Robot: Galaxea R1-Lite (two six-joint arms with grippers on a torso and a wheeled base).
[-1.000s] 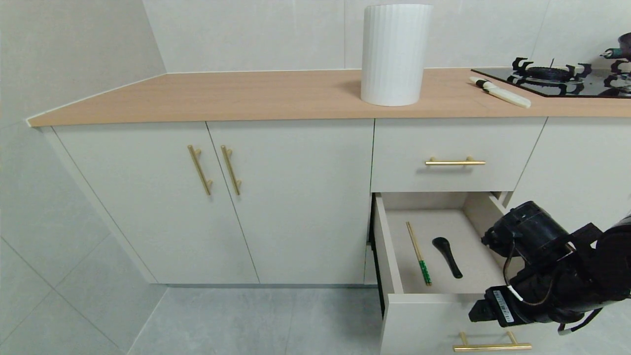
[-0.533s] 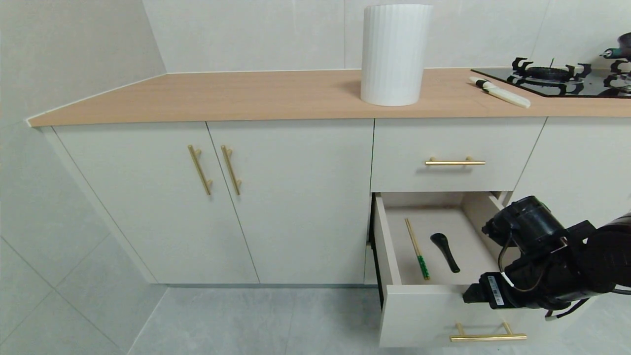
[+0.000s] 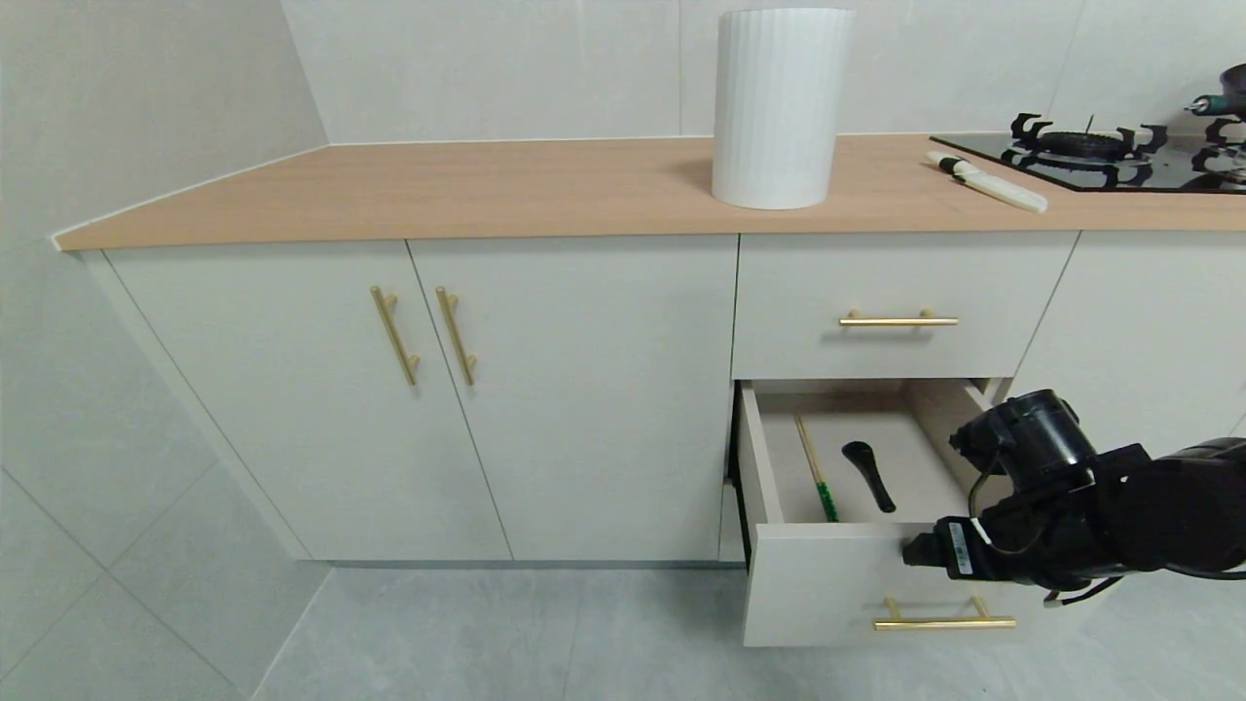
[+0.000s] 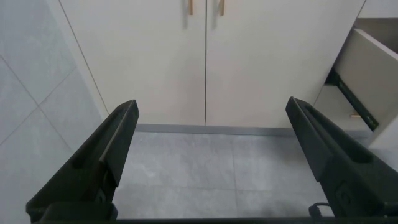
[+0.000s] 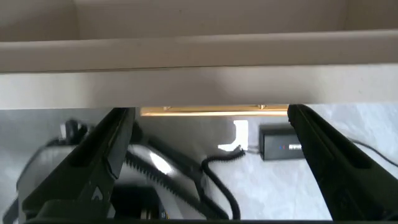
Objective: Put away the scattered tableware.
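Gold handle [image 3: 942, 621] low on the drawer [image 3: 827, 594] front is my reference in the head view. The drawer stands partly out, with the chopsticks [image 3: 816, 472] and the black spoon [image 3: 871, 475] lying side by side on its floor, not touching. My right gripper [image 3: 917, 555] sits at the front panel just above that handle, so I judge the step in hand to be shutting the drawer. To do it well I would press square to the panel, near its middle, and slowly. That way the drawer runs straight on its rails and the 2 utensils don't slide. A knife [image 3: 988, 182] lies on the countertop [image 3: 487, 190] beside the stove [image 3: 1100, 156], and it may be left to put away. From here the wrist hides the fingers and the actual contact.

Left wrist view: the left gripper [image 4: 211, 106] hangs with its 2 fingers spread wide and nothing between them. It faces the floor and the cabinet doors, well apart from the drawer.

Right wrist view: the fingers are spread wide and empty, with the panel's top edge right ahead and the handle between them. The drawer's inside is cut off, so I cannot check the utensils here.
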